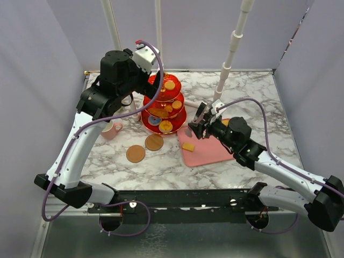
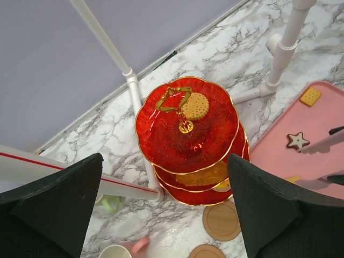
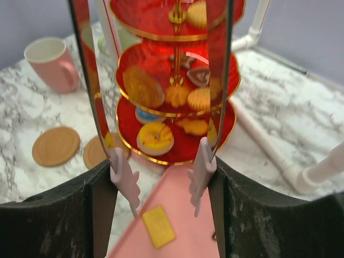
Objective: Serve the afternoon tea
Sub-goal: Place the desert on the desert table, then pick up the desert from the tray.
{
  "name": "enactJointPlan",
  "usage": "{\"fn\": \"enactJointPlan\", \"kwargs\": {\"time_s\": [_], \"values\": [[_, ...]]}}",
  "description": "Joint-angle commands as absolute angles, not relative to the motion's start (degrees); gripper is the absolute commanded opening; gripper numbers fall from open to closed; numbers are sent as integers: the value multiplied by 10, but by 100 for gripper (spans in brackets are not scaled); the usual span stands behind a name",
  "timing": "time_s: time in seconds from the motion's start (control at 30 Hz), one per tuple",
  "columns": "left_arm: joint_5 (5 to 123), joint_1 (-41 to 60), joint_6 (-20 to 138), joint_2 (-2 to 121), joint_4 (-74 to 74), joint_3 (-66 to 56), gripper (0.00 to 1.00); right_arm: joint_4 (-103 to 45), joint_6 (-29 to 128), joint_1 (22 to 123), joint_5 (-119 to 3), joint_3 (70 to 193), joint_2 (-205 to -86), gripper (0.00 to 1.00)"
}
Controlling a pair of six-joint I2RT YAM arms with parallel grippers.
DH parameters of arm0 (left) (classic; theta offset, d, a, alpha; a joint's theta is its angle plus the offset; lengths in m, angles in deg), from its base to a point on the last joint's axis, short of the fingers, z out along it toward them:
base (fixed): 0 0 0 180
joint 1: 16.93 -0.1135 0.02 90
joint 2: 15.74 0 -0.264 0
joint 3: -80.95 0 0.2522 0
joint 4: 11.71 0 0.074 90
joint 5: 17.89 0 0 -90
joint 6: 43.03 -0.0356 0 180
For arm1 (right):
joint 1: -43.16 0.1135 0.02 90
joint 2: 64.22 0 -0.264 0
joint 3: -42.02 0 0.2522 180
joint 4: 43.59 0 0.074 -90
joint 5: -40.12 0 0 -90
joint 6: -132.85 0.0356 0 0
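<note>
The red three-tier stand (image 1: 164,105) with its gold finial (image 2: 177,99) holds cookies on all tiers. My left gripper (image 2: 164,215) is open and empty, high above the stand. Below it are the pale green mug (image 2: 110,203), the pink mug (image 1: 111,129) and two brown coasters (image 1: 135,153) (image 1: 154,142). My right gripper (image 3: 161,177) is open over the pink tray (image 1: 207,150), facing the stand (image 3: 174,97). Long metal tong blades with pale pink pieces sit along its fingers, apart, with nothing between them. A yellow biscuit (image 3: 158,226) lies on the tray just below.
White pipe poles (image 1: 228,59) (image 1: 113,24) stand behind and beside the stand, and one pipe (image 2: 80,174) lies near the green mug. A star cookie (image 2: 297,141) and a square cracker (image 2: 310,97) lie on the tray. Grey walls enclose the marble table (image 1: 258,97).
</note>
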State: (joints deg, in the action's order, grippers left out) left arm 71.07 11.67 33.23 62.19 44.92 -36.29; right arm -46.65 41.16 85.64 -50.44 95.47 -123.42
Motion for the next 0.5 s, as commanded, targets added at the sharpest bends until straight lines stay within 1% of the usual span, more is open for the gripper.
{"fn": "enactJointPlan", "kwargs": {"time_s": [0.0, 0.2, 0.3, 0.47], "values": [[698, 114, 327, 620, 456, -384, 99, -494, 441, 863, -521, 907, -1225, 63], [696, 114, 326, 619, 462, -385, 99, -567, 438, 864, -550, 837, -1238, 63], [699, 114, 323, 619, 463, -388, 99, -604, 434, 864, -557, 808, -1243, 64], [703, 115, 322, 620, 463, -397, 99, -640, 410, 864, -562, 793, -1276, 65]]}}
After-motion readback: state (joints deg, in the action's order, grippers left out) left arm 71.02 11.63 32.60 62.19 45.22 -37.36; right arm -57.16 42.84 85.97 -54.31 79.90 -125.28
